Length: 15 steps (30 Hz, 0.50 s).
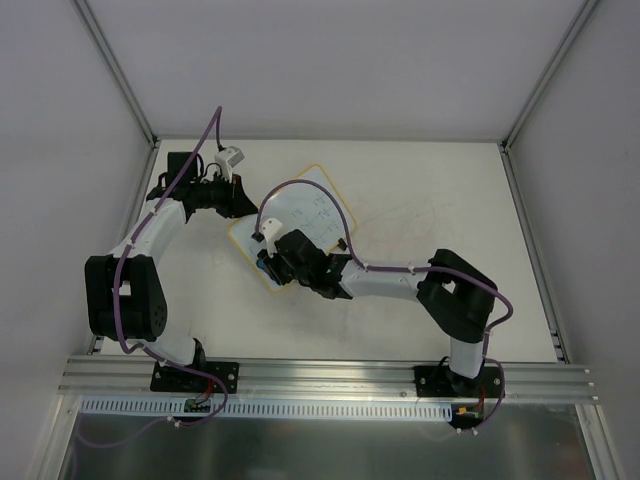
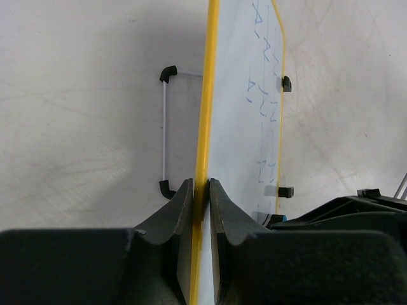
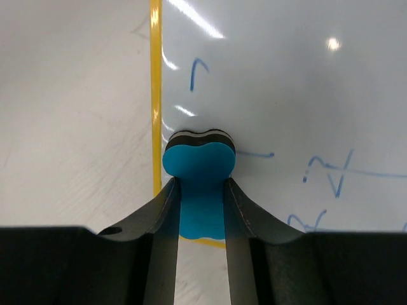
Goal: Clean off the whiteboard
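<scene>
Seen from above, the whiteboard [image 1: 310, 205] lies slanted on the desk [image 1: 430, 190], left of centre. The left claw [image 1: 237, 205] meets its left edge, and the right claw [image 1: 268, 265] sits over its near corner.

In the left wrist camera, the left claw is clenched on the board's yellow rim, one finger on each side. Faint blue scribbles [image 2: 257, 101] mark the white face, and two black tabs [image 2: 286, 83] sit on the far rim.

In the right wrist camera, the right claw grasps a blue eraser [image 3: 198, 159]. The eraser presses on the board just beside the yellow rim, with blue marks close by.
</scene>
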### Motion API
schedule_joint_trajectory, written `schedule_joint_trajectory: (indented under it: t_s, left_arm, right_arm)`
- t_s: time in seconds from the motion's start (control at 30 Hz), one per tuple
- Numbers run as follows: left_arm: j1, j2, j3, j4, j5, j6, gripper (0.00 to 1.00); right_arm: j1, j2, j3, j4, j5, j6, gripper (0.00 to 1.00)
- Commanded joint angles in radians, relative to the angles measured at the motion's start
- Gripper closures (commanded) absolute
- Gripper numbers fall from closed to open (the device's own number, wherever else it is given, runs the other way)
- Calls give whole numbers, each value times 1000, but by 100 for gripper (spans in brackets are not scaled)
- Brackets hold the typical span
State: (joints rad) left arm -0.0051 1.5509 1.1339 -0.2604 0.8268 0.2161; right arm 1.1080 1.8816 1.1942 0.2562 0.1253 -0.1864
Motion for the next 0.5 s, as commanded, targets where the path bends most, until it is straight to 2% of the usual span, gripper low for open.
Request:
schedule_joint_trajectory:
  t_s: [0.0,0.2,0.47]
  left_arm:
    - [-1,-41,13,-7,12,-15,100]
    - [-3,-34,18,-10,8,-21,100]
    - [-3,-40,13,-14,-3,-27,100]
  right_arm:
    - [-19,5,-120,-58,39,28,99]
    - [-17,-15,-154,-45,59,41,98]
    - [-10,-7,19,-48,168,8,100]
